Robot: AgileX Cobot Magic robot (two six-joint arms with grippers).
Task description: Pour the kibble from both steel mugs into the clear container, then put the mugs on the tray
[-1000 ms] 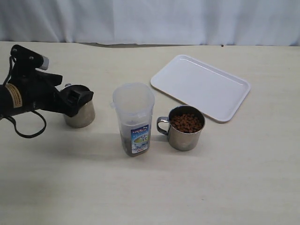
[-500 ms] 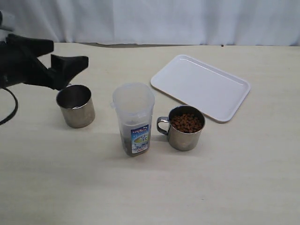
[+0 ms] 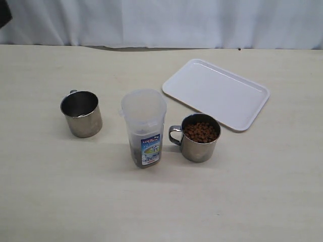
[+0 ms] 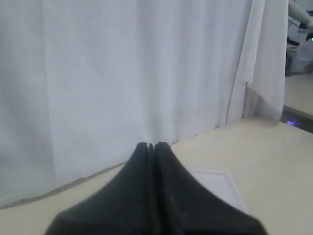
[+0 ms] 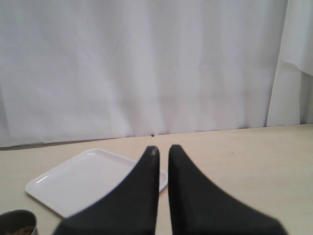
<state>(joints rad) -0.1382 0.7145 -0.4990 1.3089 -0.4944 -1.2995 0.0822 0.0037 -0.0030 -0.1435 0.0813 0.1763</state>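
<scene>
The left steel mug (image 3: pixel 81 114) stands empty on the table, its handle turned to the back. The clear container (image 3: pixel 144 127) stands upright in the middle, with a low dark layer of kibble at its bottom. To its right, the other steel mug (image 3: pixel 199 137) is full of kibble (image 3: pixel 201 132). The white tray (image 3: pixel 216 93) lies bare at the back right. My left gripper (image 4: pixel 150 145) is shut on nothing, held high and facing the curtain. My right gripper (image 5: pixel 164 148) is shut and empty too, above the table near the tray (image 5: pixel 83 178).
A white curtain (image 3: pixel 166 22) closes off the table's far edge. Only a dark corner of the left arm (image 3: pixel 4 12) shows in the exterior view. The rim of the full mug (image 5: pixel 17 221) shows at the edge of the right wrist view.
My left gripper let go of the left mug, rose and drew back to the left, almost out of the exterior view, and shut. The mug stays standing where it was.
</scene>
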